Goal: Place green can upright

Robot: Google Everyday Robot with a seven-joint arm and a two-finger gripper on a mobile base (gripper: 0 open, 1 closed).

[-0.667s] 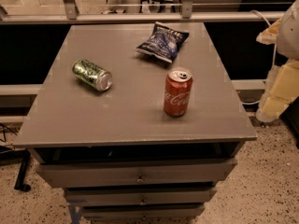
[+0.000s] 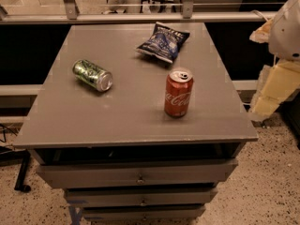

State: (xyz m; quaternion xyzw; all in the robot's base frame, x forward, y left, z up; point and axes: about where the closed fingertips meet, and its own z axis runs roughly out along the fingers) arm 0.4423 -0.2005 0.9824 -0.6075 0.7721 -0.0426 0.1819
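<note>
Nothing on the tabletop has shifted since a moment ago, and the arm at the right edge has moved slightly left. The green can (image 2: 92, 75) lies on its side in the left half of the grey table (image 2: 117, 118), a little above the frame's middle height. Its long axis runs from upper left to lower right, and the silver end that shows faces lower right; whether that end is the top or the bottom I cannot tell. Bare tabletop surrounds it on all sides, with nothing touching it. To its right and slightly lower, well apart, a red Coca-Cola can (image 2: 178, 93) stands upright with its silver lid and tab showing. Above that, toward the upper middle of the frame, a dark blue snack bag (image 2: 162, 42) lies flat and crumpled near the table's far edge. Neither is between the green can and the table's front edge. Under the top are stacked drawers (image 2: 136, 173) with small knobs; a dark gap shows above the highest one, and what is inside them is hidden. At the far right of the frame, off the table and level with the red can, the pale gripper (image 2: 275, 89) hangs below the white arm housing (image 2: 287, 27). It holds nothing that I can see, and it is spread wide open.
</note>
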